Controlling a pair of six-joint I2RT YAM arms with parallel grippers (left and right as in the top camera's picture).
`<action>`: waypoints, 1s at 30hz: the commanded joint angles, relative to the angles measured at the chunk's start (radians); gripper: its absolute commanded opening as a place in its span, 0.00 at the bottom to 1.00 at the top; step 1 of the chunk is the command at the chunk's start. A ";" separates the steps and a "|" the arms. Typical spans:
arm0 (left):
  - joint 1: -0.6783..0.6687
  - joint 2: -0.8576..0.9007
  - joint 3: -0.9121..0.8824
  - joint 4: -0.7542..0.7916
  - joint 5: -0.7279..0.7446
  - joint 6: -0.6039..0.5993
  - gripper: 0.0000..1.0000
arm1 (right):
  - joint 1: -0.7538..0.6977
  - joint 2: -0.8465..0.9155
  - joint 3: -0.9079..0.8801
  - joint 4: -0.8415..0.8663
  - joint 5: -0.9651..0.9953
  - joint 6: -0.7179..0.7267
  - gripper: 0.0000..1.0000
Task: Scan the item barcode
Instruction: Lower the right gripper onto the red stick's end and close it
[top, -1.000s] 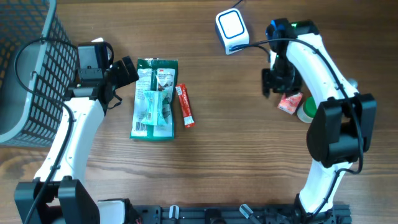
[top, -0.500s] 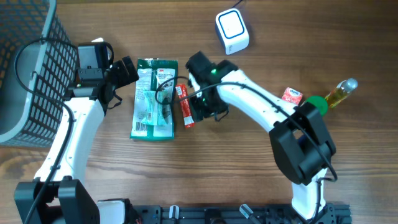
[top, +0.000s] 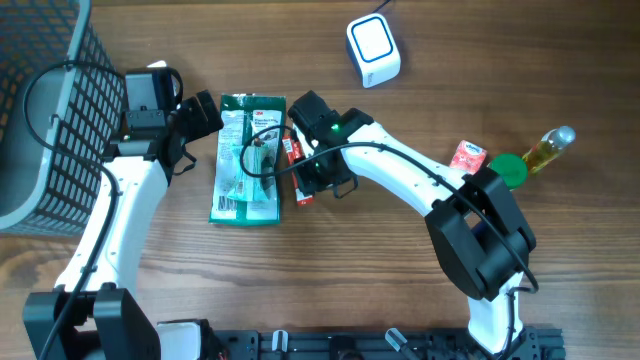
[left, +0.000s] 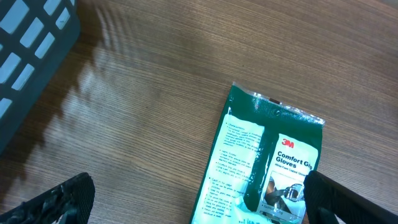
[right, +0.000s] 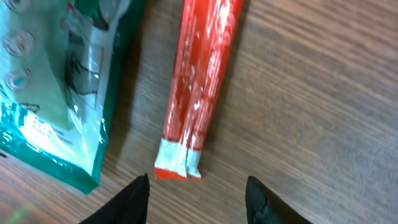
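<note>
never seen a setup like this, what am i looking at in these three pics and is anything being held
These are three cameras catching one moment. The wide picture looks straight down on a wooden table. The other two come from small cameras on the wrists of two white robot arms, so the dark shapes at their bottom edges are each arm's own fingers.

The left end effector is open next to a green glove pack and holds nothing. The right end effector is open too. It hovers over the end of a red stick packet without gripping it.

Also on the table are a white and blue box, likely the barcode scanner, a dark mesh basket, a small red packet and a green-capped bottle.
</note>
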 joint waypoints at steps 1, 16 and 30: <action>0.003 -0.003 0.008 0.003 -0.010 0.009 1.00 | 0.001 0.012 -0.001 0.031 0.009 0.009 0.48; 0.003 -0.003 0.008 0.002 -0.010 0.009 1.00 | 0.001 0.012 -0.001 0.097 0.023 0.008 0.45; 0.003 -0.003 0.008 0.003 -0.010 0.009 1.00 | 0.003 0.012 -0.015 0.110 0.047 0.019 0.44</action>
